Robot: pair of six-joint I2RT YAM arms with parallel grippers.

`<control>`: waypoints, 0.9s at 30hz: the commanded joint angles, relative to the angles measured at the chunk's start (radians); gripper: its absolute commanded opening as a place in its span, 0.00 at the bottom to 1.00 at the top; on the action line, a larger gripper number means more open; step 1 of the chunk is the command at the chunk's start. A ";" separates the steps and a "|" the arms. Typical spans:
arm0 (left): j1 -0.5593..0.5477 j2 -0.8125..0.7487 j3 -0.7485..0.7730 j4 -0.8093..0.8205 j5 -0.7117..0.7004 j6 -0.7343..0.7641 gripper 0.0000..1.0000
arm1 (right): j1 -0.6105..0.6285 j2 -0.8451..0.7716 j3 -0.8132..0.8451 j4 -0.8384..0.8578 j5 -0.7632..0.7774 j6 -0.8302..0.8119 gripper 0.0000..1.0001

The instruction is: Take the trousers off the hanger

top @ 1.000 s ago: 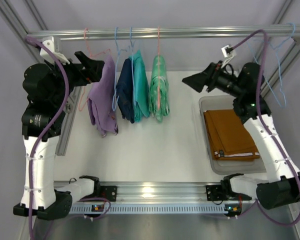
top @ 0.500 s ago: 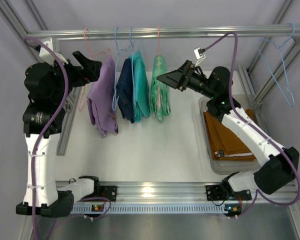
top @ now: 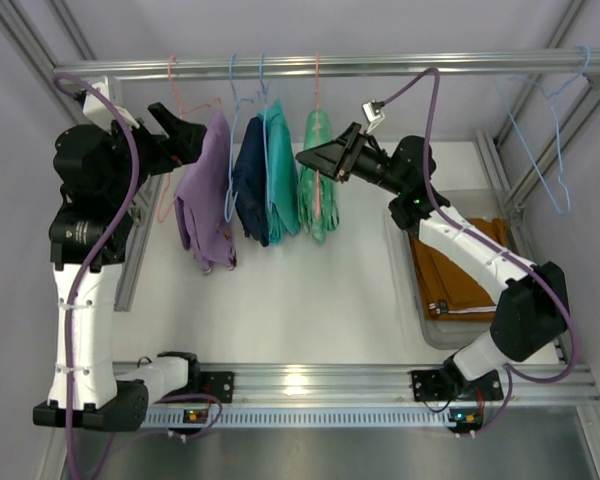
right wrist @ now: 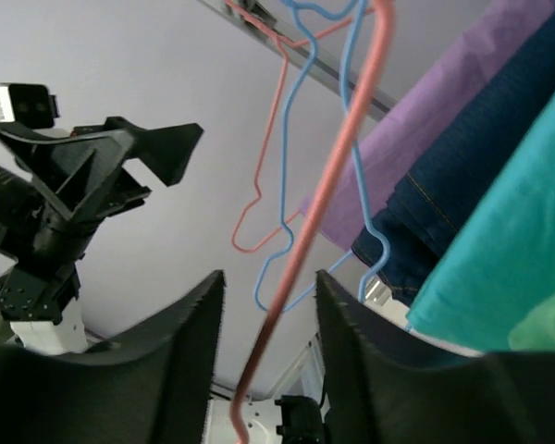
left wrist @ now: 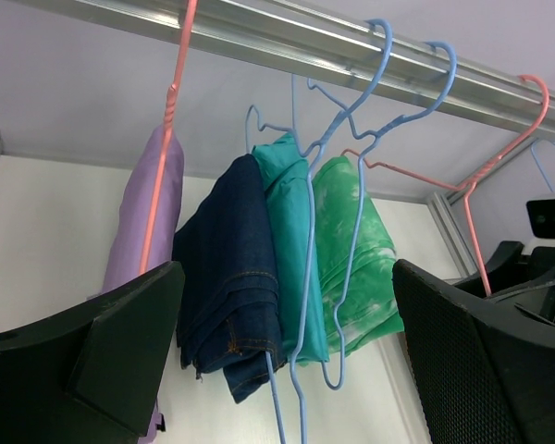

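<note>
The mint-green mottled trousers point(top: 317, 190) point(left wrist: 356, 240) hang folded over a pink wire hanger point(top: 317, 100) point(right wrist: 342, 157) on the top rail point(top: 380, 65). My right gripper point(top: 307, 158) point(right wrist: 266, 296) is at that hanger, open, its two fingers on either side of the pink wire with a gap on each side. The rust-orange trousers point(top: 460, 265) lie folded in the grey tray point(top: 410, 205) at the right. My left gripper point(top: 190, 135) point(left wrist: 287, 305) stands wide open and empty to the left of the hanging clothes.
On the same rail hang lilac trousers point(top: 205, 200), a dark denim pair point(top: 250, 185) and a teal pair point(top: 280, 175) on blue hangers. The pink hanger point(top: 170, 150) at far left holds the lilac trousers; an empty blue hanger point(top: 555, 130) hangs on the right frame.
My right arm has swung left from above the tray to the pink hanger of the mint-green trousers, and its jaws have narrowed around the wire. The left arm has not moved.
</note>
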 commanded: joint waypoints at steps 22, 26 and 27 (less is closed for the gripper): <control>0.007 0.021 -0.031 0.100 0.146 -0.037 0.99 | -0.027 -0.130 0.161 0.169 -0.132 -0.089 0.00; 0.007 0.030 -0.023 0.136 0.247 -0.062 0.99 | -0.069 -0.209 0.091 0.151 -0.140 -0.095 0.00; 0.007 0.033 -0.023 0.145 0.284 -0.079 0.99 | -0.075 -0.226 0.074 0.151 -0.142 -0.094 0.00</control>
